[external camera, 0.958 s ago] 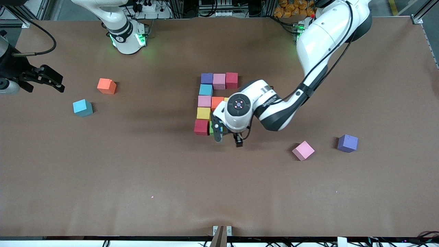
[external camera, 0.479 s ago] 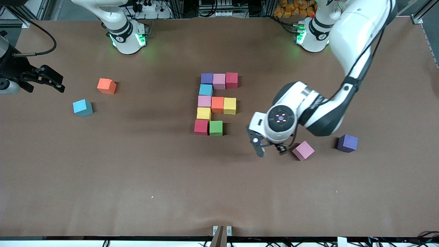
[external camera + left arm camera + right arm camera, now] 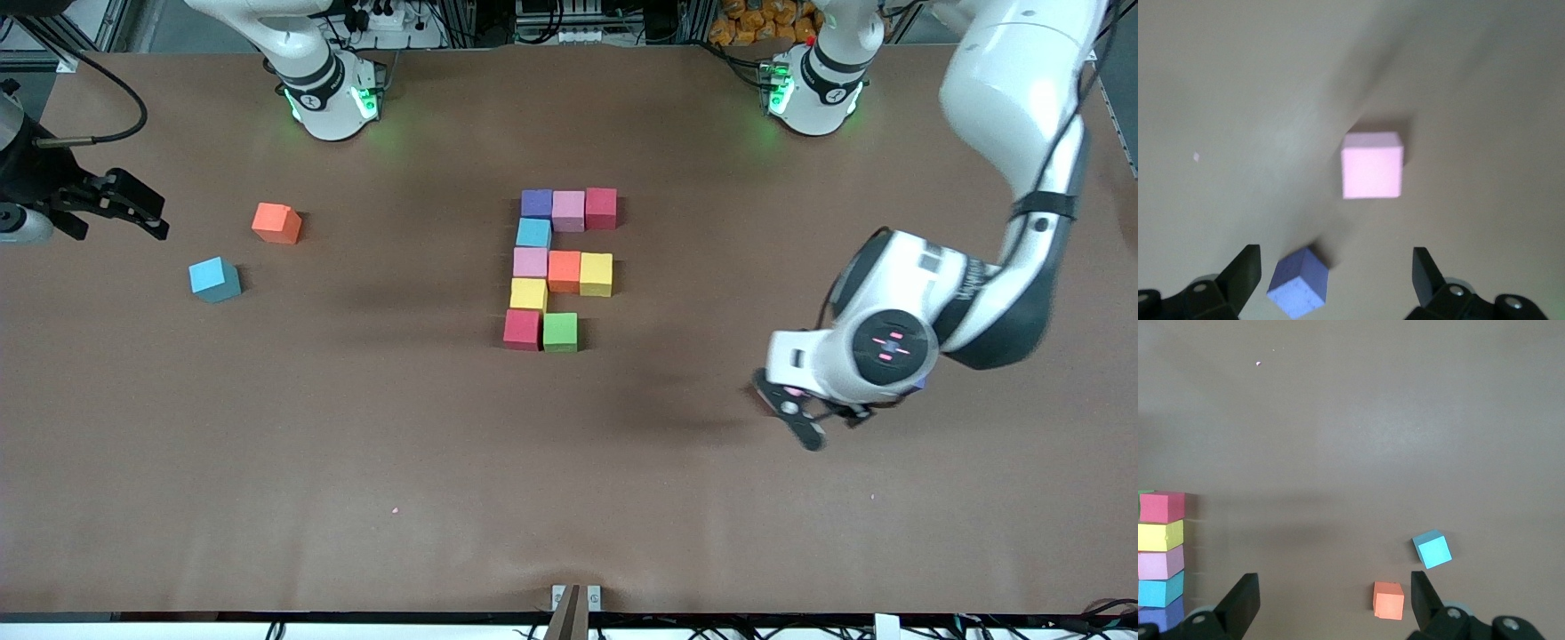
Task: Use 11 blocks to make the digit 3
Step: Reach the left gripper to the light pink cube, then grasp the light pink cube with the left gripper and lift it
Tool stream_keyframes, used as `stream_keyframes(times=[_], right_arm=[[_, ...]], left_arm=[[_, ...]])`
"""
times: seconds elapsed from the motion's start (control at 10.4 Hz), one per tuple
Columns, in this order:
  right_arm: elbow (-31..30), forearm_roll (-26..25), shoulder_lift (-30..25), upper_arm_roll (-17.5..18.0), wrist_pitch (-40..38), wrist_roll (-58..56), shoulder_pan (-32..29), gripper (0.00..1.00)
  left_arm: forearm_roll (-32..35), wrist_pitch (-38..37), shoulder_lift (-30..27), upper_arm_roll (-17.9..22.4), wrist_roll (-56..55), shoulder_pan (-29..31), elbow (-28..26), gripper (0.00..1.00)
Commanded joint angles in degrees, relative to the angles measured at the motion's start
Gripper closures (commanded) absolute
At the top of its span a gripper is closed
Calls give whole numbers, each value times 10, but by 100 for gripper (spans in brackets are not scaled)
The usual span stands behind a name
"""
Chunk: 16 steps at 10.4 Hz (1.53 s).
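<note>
Over the left arm's end of the table, your left gripper (image 3: 822, 427), jaws apart, has swung off the digit 3 (image 3: 560, 267). Only its wrist view shows the loose pink block (image 3: 1371, 165) and purple block (image 3: 1298, 291) beneath. Your right gripper (image 3: 133, 213) waits, jaws apart.

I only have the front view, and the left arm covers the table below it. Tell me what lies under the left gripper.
Observer: The left wrist view shows a loose pink block on the table under the left gripper.
Operator: Name anything beside it.
Observer: A purple block lies beside the pink one, apart from it and turned at an angle.
Operator: Report the left fingers.
Observer: The fingers are open and hold nothing.
Operator: Now the right gripper.
Observer: The right gripper waits at the right arm's end of the table, open, with nothing between its fingers.
</note>
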Motion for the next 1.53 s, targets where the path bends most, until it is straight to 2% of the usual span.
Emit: stream_keyframes(times=[0.0, 0.19, 0.48, 0.57, 0.77, 0.86, 1.24, 1.44], right_arm=[[-2, 1, -2, -2, 2, 4, 5, 0], [-1, 1, -2, -2, 3, 3, 7, 0], [0, 0, -2, -2, 2, 1, 10, 0], [1, -1, -2, -2, 2, 2, 11, 0], [0, -3, -2, -2, 2, 4, 11, 0], [-1, -1, -2, -2, 3, 5, 9, 0], [-2, 1, 1, -2, 2, 13, 6, 0], [-2, 5, 2, -3, 2, 11, 6, 0]], left_arm=[[-26, 30, -21, -7, -63, 34, -50, 0], [-26, 64, -20, -6, -102, 38, -82, 0], [-21, 72, -35, -6, -186, 40, -128, 0], [-22, 93, -50, -6, -197, 61, -163, 0], [-15, 195, -74, -37, -195, 135, -273, 0], [-4, 217, -79, -37, -192, 141, -296, 0], [12, 239, -57, -39, -193, 118, -298, 0], [45, 261, -39, -38, -196, 111, -295, 0]])
